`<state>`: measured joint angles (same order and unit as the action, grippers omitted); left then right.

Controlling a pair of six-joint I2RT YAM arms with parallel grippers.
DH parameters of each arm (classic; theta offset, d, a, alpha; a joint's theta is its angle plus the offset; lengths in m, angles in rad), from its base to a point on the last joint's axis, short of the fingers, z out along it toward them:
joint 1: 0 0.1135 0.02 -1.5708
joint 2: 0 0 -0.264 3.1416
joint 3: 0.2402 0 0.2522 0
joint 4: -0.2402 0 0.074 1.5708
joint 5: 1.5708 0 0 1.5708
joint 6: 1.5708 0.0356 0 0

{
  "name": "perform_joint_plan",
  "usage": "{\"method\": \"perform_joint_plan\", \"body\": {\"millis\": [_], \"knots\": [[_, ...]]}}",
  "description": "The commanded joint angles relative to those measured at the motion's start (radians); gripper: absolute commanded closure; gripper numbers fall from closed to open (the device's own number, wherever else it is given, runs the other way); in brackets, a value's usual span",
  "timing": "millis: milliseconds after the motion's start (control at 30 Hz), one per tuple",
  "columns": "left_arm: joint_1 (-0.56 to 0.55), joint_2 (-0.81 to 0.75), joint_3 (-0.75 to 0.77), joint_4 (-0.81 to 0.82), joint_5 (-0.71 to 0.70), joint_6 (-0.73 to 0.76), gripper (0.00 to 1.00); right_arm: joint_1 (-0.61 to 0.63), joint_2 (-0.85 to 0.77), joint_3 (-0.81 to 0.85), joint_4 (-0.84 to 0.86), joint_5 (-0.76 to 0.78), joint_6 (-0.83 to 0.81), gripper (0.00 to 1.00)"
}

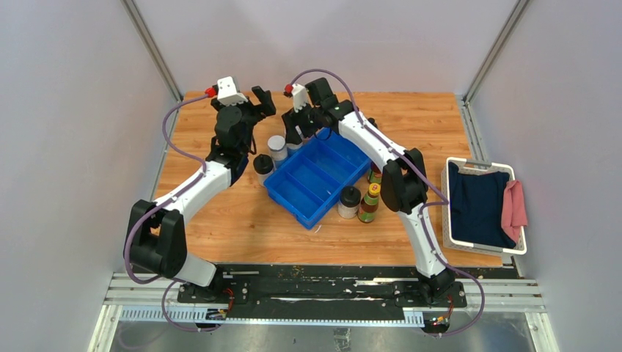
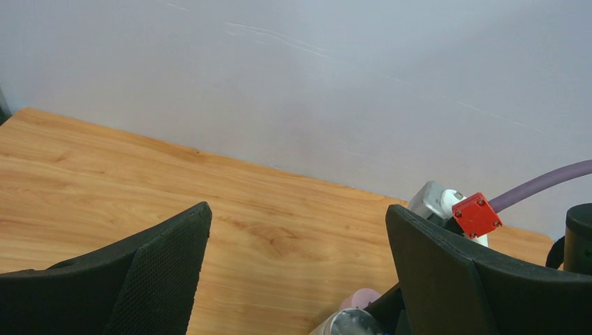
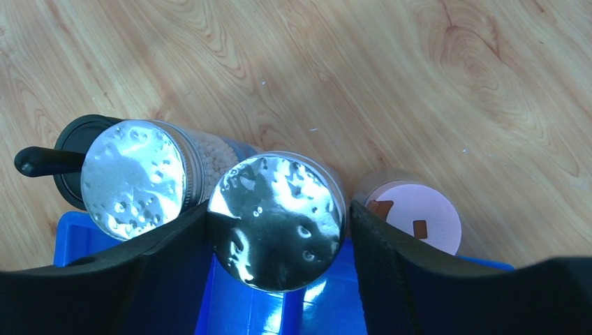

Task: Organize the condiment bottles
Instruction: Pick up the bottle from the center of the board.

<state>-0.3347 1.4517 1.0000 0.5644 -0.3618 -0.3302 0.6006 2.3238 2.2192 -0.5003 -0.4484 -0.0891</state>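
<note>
Near cluster: a black-lidded jar (image 1: 350, 199) and dark bottles (image 1: 369, 207) with yellow-red caps stand upright on the table (image 1: 242, 220), just beside the tray's near-right side. One bottle is partly hidden by the right arm.
Tray: the blue divided tray (image 1: 293, 198) sits diagonally at mid-table.
Basket: a white basket (image 1: 449, 213) at the table's right edge holds a dark cloth (image 1: 477, 205) and a pink cloth (image 1: 516, 202).
Left-side jars: a second black-lidded jar (image 1: 262, 166) and a grey-lidded jar (image 1: 276, 147) stand upright just beside the tray's left side.
Right gripper (image 3: 279, 209): at the tray's far corner, with its fingers (image 3: 167, 241) on either side of a shiny-lidded jar (image 3: 276, 244). One pad is against the jar and the other just beside it. Whether the jar is clamped I cannot tell.
Pink-lidded jar (image 3: 419, 216): upright by the tray's far rim, just outside the right gripper's finger.
Left gripper (image 2: 297, 213): beyond the left-side jars, over the far table, with its jaws spread wide and nothing held between them.
</note>
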Motion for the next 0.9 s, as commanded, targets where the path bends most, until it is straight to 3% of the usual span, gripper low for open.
{"method": "perform_joint_plan", "body": {"millis": [0, 67, 233, 867], "knots": [[0.008, 0.016, -0.018, 0.034, -0.007, -0.009, 0.01, 0.018, 0.025, 0.037, -0.038, -0.013, -0.012, 0.34], [0.008, 0.014, -0.019, 0.034, -0.008, -0.01, 0.01, 0.018, 0.022, 0.034, -0.038, -0.011, -0.013, 0.46], [0.008, 0.009, -0.027, 0.034, -0.011, -0.013, 0.01, 0.023, 0.009, 0.023, -0.037, 0.018, -0.018, 0.99], [0.008, -0.032, -0.059, 0.032, -0.017, -0.021, 0.02, 0.042, -0.108, -0.021, 0.023, 0.135, -0.061, 1.0]]}}
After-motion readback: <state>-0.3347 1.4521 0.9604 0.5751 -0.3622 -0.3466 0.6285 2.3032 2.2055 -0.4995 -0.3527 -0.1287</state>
